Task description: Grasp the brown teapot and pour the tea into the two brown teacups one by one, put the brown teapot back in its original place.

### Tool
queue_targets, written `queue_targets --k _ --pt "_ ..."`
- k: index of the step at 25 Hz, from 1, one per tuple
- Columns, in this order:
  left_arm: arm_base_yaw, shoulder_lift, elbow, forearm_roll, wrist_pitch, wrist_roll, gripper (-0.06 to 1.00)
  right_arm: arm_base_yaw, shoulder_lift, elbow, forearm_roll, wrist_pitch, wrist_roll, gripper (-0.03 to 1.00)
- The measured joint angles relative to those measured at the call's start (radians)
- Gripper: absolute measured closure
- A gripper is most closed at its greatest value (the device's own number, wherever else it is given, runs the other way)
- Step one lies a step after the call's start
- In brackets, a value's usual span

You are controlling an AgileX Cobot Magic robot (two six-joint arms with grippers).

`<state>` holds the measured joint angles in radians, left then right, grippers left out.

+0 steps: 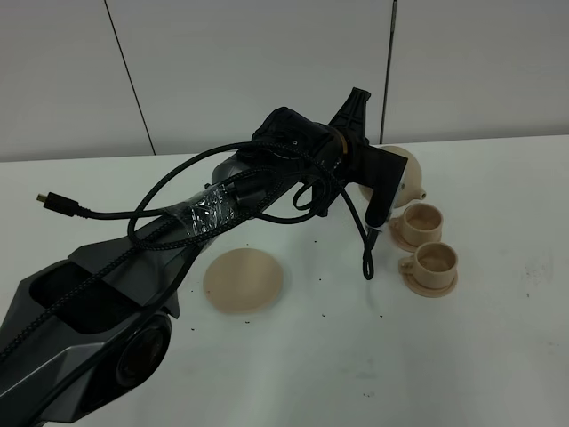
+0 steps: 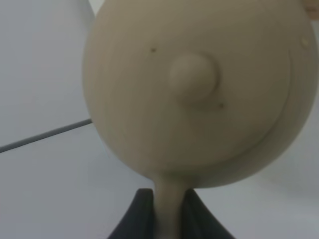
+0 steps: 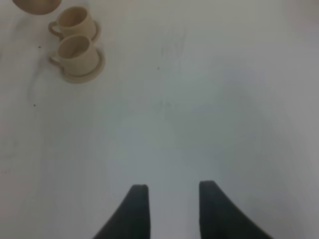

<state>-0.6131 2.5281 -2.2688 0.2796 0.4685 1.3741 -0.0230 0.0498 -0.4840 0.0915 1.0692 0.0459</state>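
Observation:
The brown teapot (image 1: 407, 171) hangs tilted above the table, its spout pointing down toward the far teacup (image 1: 420, 220). My left gripper (image 1: 380, 200) is shut on the teapot's loop handle. In the left wrist view the knobbed lid of the teapot (image 2: 194, 79) fills the picture, and the handle runs down between the dark fingers of the left gripper (image 2: 169, 219). The near teacup (image 1: 434, 261) stands on its saucer just in front of the far one. The original place, a flat tan saucer (image 1: 243, 279), lies bare at mid-table. My right gripper (image 3: 172, 188) is open over bare table, away from the two teacups (image 3: 76, 49).
The left arm with its black cables (image 1: 222, 213) stretches across the left and middle of the exterior view, and a cable loop (image 1: 367, 258) dangles beside the cups. A white wall (image 1: 267, 53) rises behind the white table (image 1: 356, 356).

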Motion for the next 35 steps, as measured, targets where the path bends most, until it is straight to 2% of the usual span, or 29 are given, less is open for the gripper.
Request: queue_targets --k 8,24,35 --pt "-0.009 0.001 0.0 0.01 -0.01 0.043 0.78 0.0 0.0 0.0 0.0 0.0 0.0 0.73" --pt "-0.009 0.001 0.0 0.073 -0.047 0.05 0.78 0.0 0.0 0.0 0.0 0.0 0.0 0.73" --pt "-0.009 0.001 0.0 0.078 -0.053 0.093 0.78 0.0 0.0 0.0 0.0 0.0 0.0 0.73"
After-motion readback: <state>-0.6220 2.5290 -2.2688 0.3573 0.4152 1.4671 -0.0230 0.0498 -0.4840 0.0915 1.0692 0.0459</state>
